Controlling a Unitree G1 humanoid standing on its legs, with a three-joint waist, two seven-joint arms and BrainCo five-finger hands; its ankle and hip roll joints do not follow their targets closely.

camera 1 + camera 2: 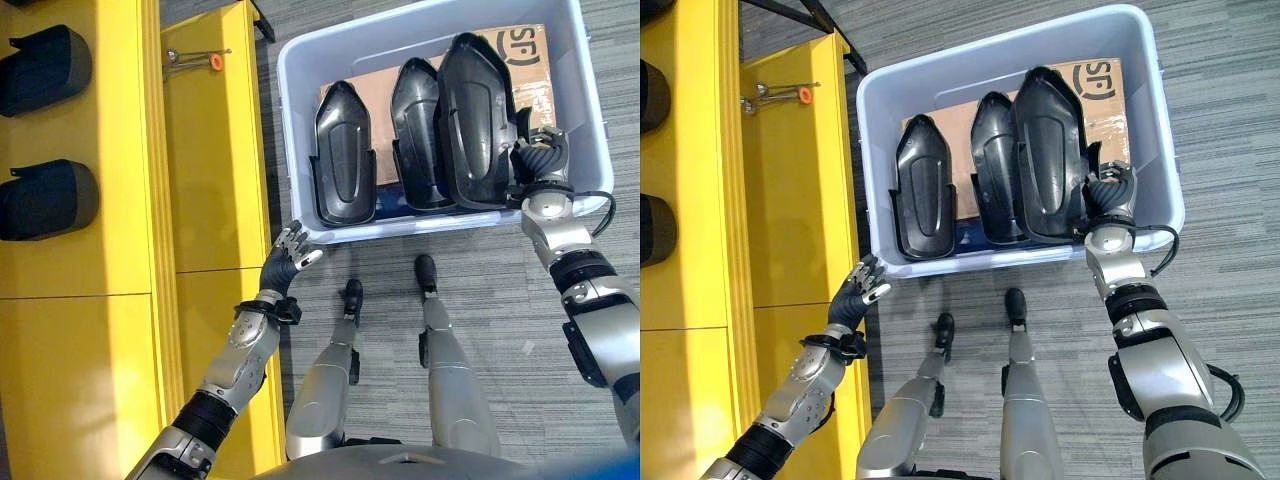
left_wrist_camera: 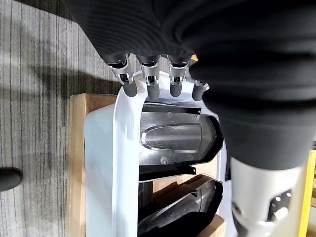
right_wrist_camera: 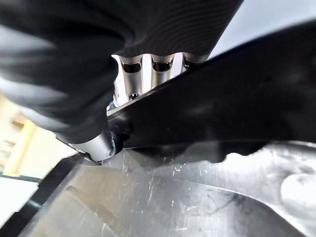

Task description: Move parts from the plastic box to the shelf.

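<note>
Metal tool with orange tip (image 1: 214, 61), grey carpet (image 1: 500, 300)

Bright, even overhead light; soft shadows on floor (image 2: 44, 79); right wrist view blurred up close.

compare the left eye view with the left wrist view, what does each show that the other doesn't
Left eye view alone: the yellow shelf holding two black parts, the right robot hand at the tallest part in the box, and the cardboard under them.

Left wrist view alone: the left robot hand from close, its straight fingers just above the box rim.

Both: the plastic box with black parts inside, on grey floor.
</note>
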